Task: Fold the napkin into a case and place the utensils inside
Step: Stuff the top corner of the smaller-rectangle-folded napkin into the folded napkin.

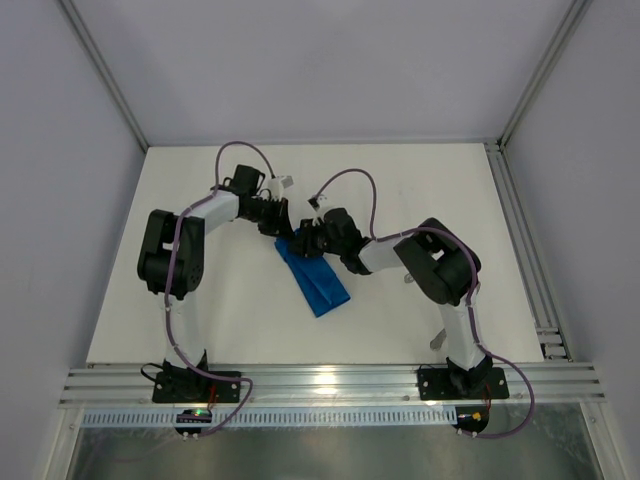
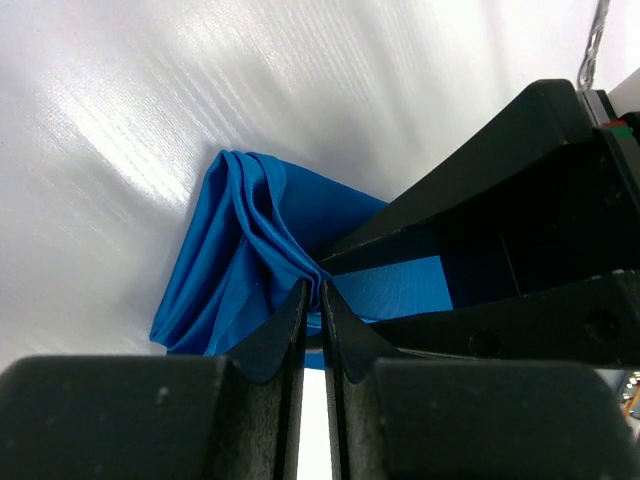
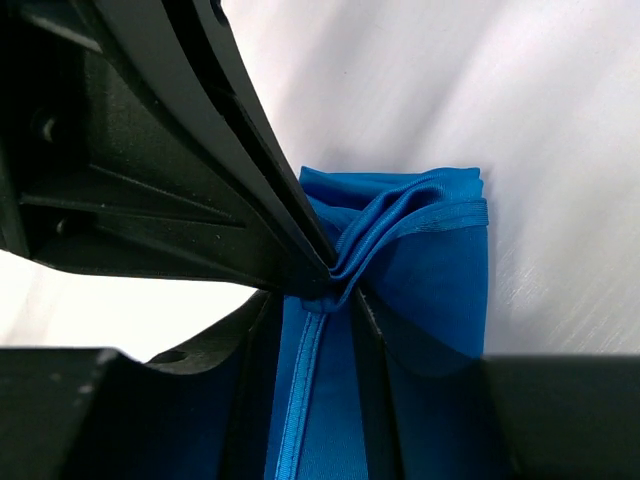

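The bright blue napkin lies as a narrow folded strip slanting across the middle of the table. Both grippers meet at its far end. My left gripper is shut on a bunched pinch of the napkin's folds. My right gripper straddles the napkin. Its jaws stand apart, with a hemmed edge running loose between them. The utensils are mostly hidden under the right arm; only small silver ends peek out beside it.
The right gripper's black body fills the right of the left wrist view, tip to tip with mine. An aluminium rail borders the table's right side, and another runs along the near edge.
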